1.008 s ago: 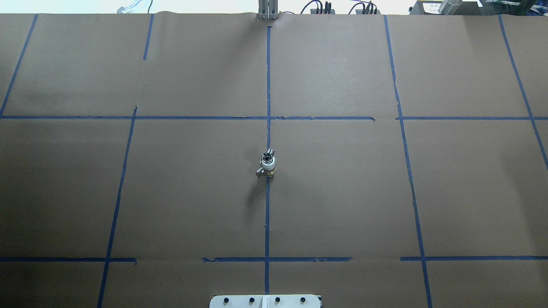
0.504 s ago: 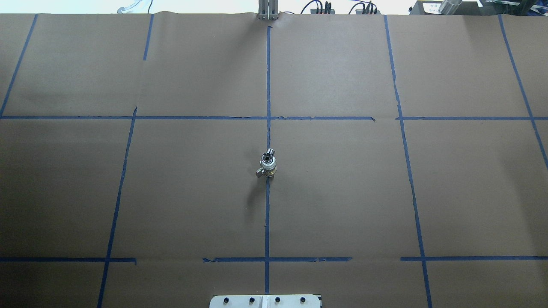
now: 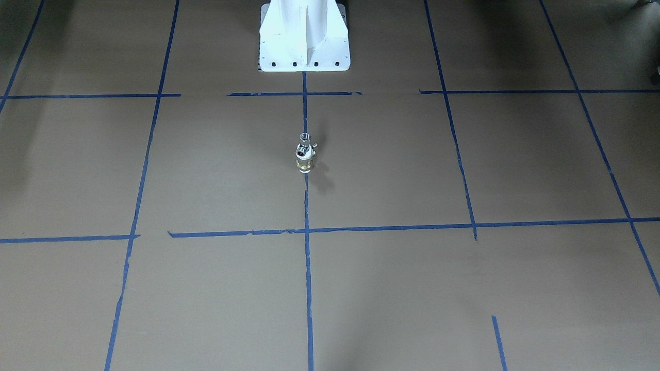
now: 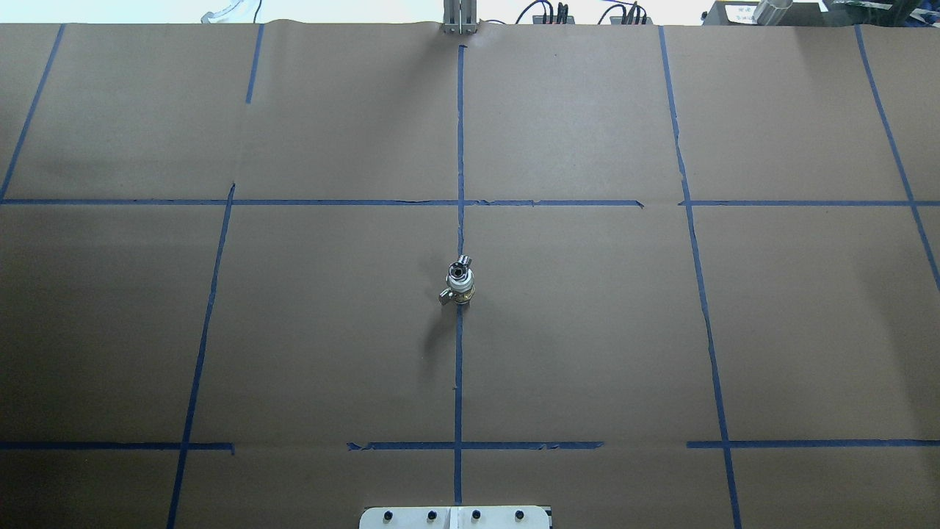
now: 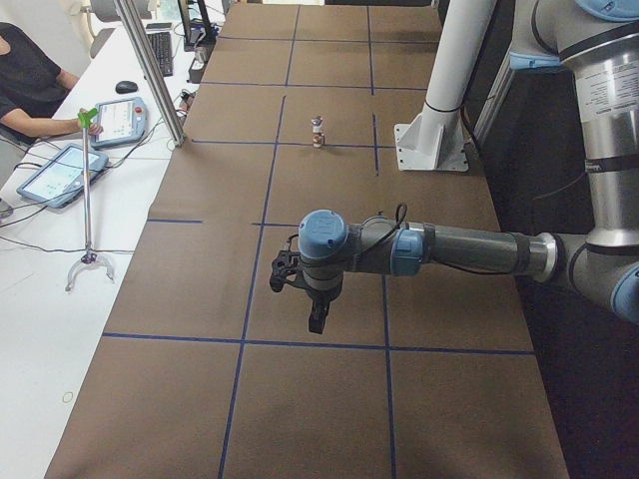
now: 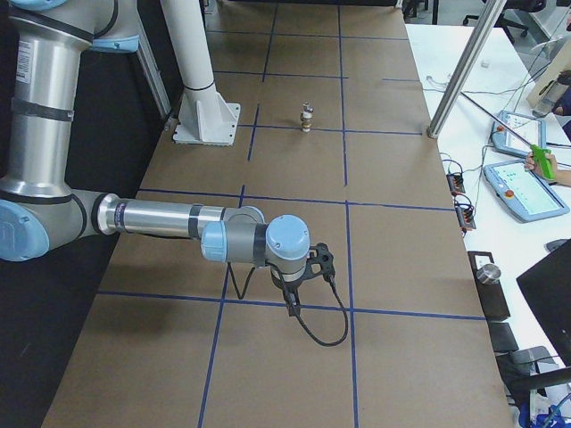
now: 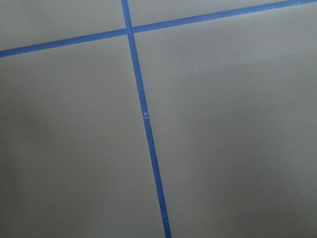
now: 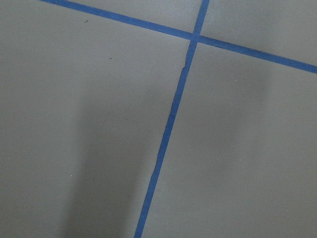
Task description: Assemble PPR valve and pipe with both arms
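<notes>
The chrome PPR valve (image 4: 458, 272) sits on top of the pipe (image 4: 463, 295), whose brass band shows at the bottom. The two stand upright as one piece on the centre tape line, also in the front-facing view, valve (image 3: 304, 149) above pipe (image 3: 304, 165). Neither gripper touches them. My left gripper (image 5: 316, 321) hangs over the table far from the piece, seen only in the exterior left view. My right gripper (image 6: 291, 305) hangs likewise, seen only in the exterior right view. I cannot tell whether either is open or shut. Both wrist views show only brown paper and blue tape.
The white robot base (image 3: 304, 36) stands at the table's near edge behind the piece. Blue tape lines (image 4: 459, 147) grid the brown paper. An aluminium post (image 5: 150, 70) and an operators' table with tablets (image 5: 65, 170) lie across from the robot, with a seated person (image 5: 30, 75).
</notes>
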`<state>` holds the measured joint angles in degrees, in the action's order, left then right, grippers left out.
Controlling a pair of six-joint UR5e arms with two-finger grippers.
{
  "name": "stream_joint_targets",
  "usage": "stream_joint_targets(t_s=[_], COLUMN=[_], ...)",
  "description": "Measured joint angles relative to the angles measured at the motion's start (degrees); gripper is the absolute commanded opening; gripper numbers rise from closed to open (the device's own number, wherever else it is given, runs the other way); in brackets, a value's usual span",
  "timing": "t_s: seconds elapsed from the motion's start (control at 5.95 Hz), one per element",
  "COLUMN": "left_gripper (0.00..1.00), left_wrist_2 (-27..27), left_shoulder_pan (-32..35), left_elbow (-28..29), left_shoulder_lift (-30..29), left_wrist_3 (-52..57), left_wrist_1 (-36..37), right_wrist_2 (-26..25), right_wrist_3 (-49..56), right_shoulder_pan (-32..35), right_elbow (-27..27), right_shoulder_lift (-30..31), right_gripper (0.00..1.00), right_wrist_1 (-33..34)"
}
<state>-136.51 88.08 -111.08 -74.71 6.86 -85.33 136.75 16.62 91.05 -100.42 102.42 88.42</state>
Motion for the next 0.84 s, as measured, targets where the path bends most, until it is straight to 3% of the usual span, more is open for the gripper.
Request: stream_joint_targets(t_s=[0.84], left_gripper=[1.0], left_wrist_2=[1.9], left_shoulder_pan=[-0.2], left_elbow=[0.6], left_shoulder_lift=[-1.3], left_wrist_3=[-0.2], left_wrist_1=[3.8], right_wrist_2=[0.2], right_wrist_3=[0.1], right_shoulder_pan=[0.0], right_elbow=[-0.1], right_shoulder_lift=[0.1], right_gripper=[1.0], right_wrist_1=[0.0])
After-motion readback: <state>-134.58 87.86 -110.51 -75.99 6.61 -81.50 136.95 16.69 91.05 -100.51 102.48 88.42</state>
